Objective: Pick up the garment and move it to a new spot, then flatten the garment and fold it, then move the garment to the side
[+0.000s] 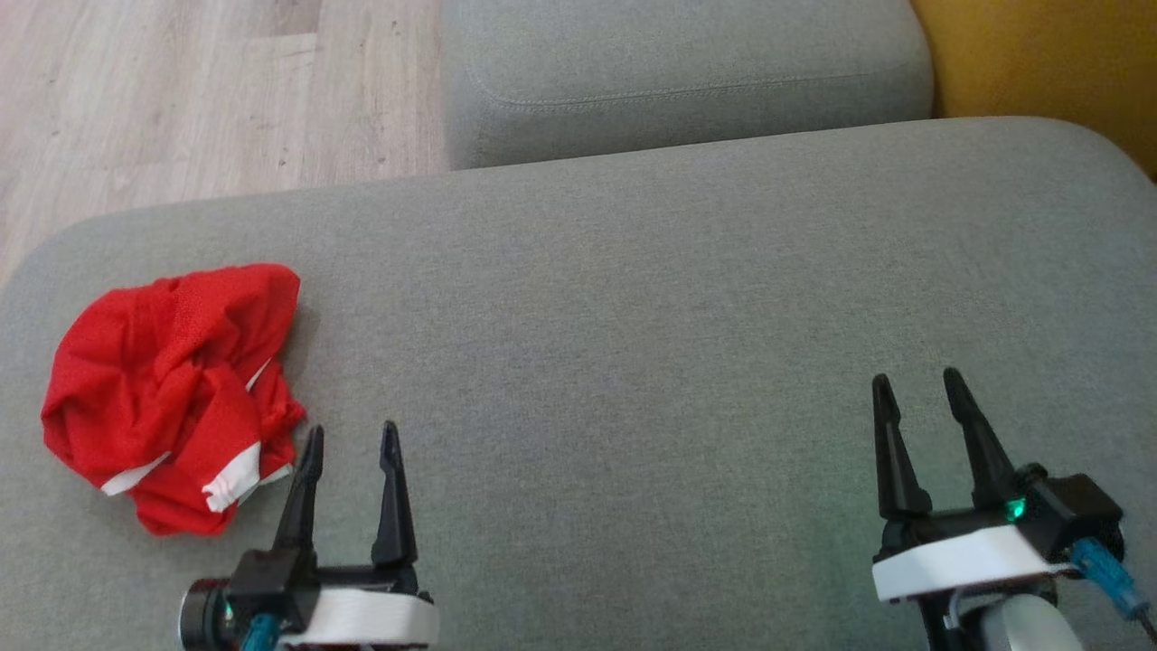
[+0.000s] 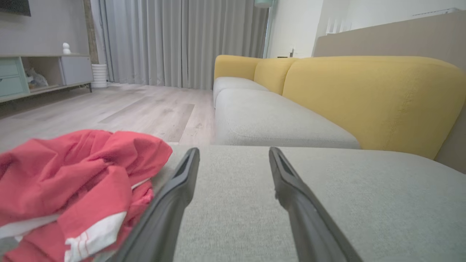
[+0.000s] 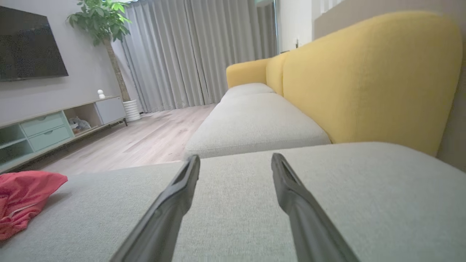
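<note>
Head view: red garment [image 1: 172,389] crumpled at left end of grey seat cushion [image 1: 633,316], just beside left claw [image 1: 352,429], spread, empty; right claw [image 1: 915,376] same, well apart. Risk of pinching only a top fold, dragging bundle over cushion edge to floor [image 1: 181,90], or snagging upholstery.

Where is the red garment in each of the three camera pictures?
Head view: garment at lower left on the grey cushion, just left of the left fingers.
Left wrist view: lower left, beside those fingers.
Right wrist view: far left edge.
Shared landmark: yellow backrest, at the right in all three.
</note>
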